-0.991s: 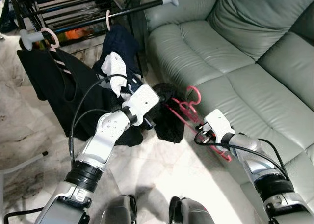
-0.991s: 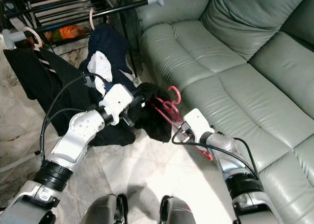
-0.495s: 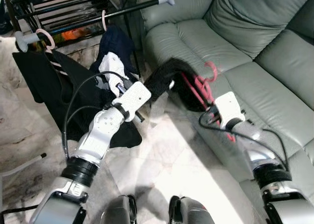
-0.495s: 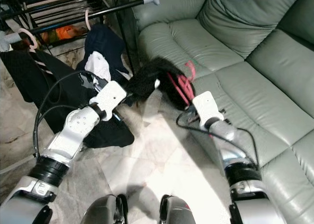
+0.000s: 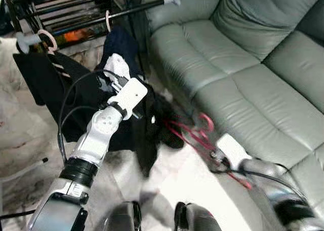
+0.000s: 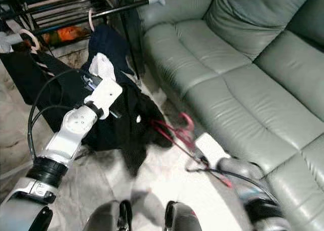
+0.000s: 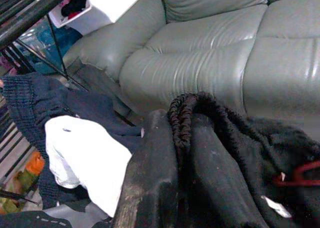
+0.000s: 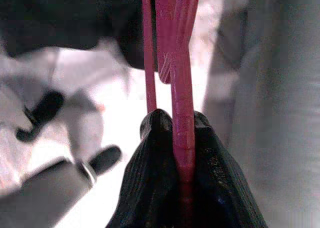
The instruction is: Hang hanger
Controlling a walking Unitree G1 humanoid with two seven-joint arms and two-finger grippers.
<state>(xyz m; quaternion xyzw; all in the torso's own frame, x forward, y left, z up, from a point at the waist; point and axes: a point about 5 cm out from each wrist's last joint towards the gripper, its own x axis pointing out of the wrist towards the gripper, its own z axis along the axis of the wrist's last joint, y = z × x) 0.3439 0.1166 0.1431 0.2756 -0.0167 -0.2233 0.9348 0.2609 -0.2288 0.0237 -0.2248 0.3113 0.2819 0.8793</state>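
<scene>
Clearly the main risk is the black garment (image 5: pixel 147 124) sliding off the pink hanger (image 5: pixel 195 132), since it hangs low by the sofa (image 5: pixel 238 64), well apart from the rack rail (image 5: pixel 126 9), and both arms pull on it. The right gripper (image 8: pixel 172 133) has its fingers closed on the hanger's bar; the left gripper (image 7: pixel 172 153) pinches the garment's edge, so uneven pulling could drag it free.

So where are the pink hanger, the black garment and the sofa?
pink hanger (image 8: pixel 182 113): right wrist view, its bar between the fingers.
black garment (image 5: pixel 147 135): left eye view, hanging cloth.
sofa (image 5: pixel 253 94): left eye view, seat cushion.
</scene>
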